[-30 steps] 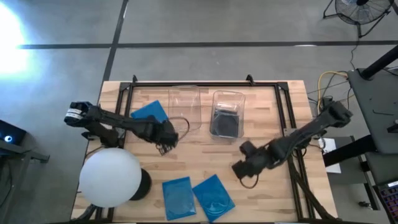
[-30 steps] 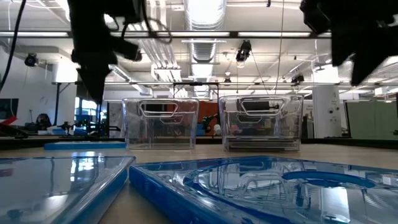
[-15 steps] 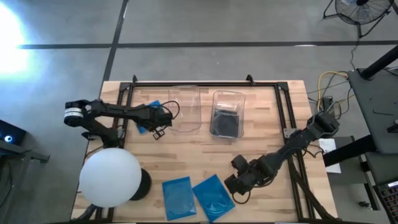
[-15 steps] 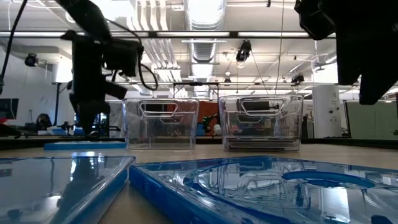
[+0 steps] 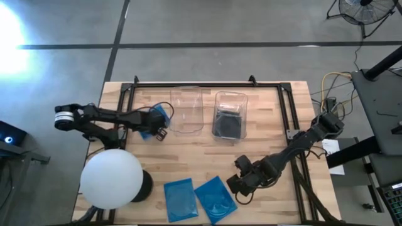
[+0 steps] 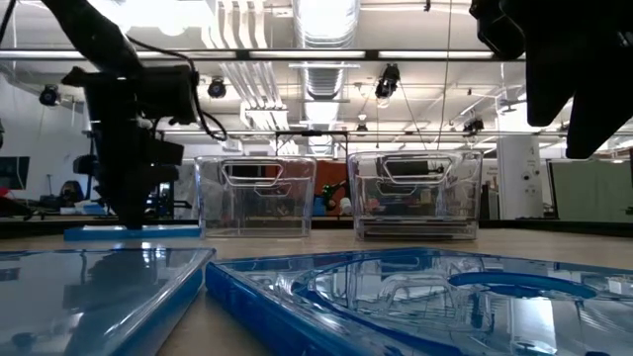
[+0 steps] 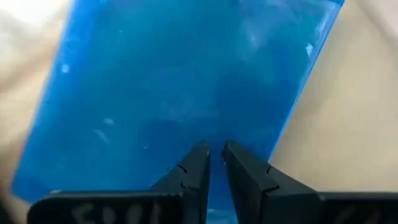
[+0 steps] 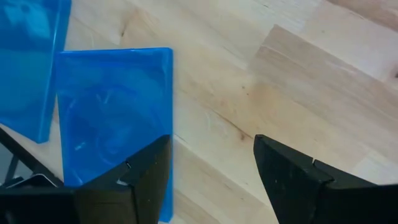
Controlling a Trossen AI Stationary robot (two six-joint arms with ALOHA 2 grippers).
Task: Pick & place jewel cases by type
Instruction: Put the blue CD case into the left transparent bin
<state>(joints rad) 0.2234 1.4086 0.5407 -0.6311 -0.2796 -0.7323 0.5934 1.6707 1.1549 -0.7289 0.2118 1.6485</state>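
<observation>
Fingers first: from above, the left gripper (image 5: 158,130) sits right at the near edge of a blue case (image 5: 152,117) lying flat on the wooden table (image 5: 188,154), just beside the empty clear bin (image 5: 187,110). You can't read the finger gap from up here. The right gripper (image 5: 233,186) hangs close to the right edge of another blue case (image 5: 215,199), with a third blue one (image 5: 179,199) next to it. Dark cases (image 5: 228,125) are already in the other bin (image 5: 229,113). A big white ball (image 5: 113,179) takes up the front-left corner.

Down at table height, the left arm comes down onto the far blue case (image 6: 134,232), left of the two bins, and the two near blue cases fill the foreground. Behind is a big open workshop with ceiling lights.

Left wrist camera: those fingers (image 7: 194,171) are nearly closed, only a sliver between them, right over the blue case (image 7: 180,81). Whether they're actually pinching it, I can't tell.

Right wrist camera: fingers (image 8: 149,171) spread wide with nothing in them. The blue case (image 8: 112,106) lies off to one finger's side, with bare wood in the gap. I'd say that gripper needs to shift sideways over the case's edge before closing. Each arm clearly has its own nearest case.
</observation>
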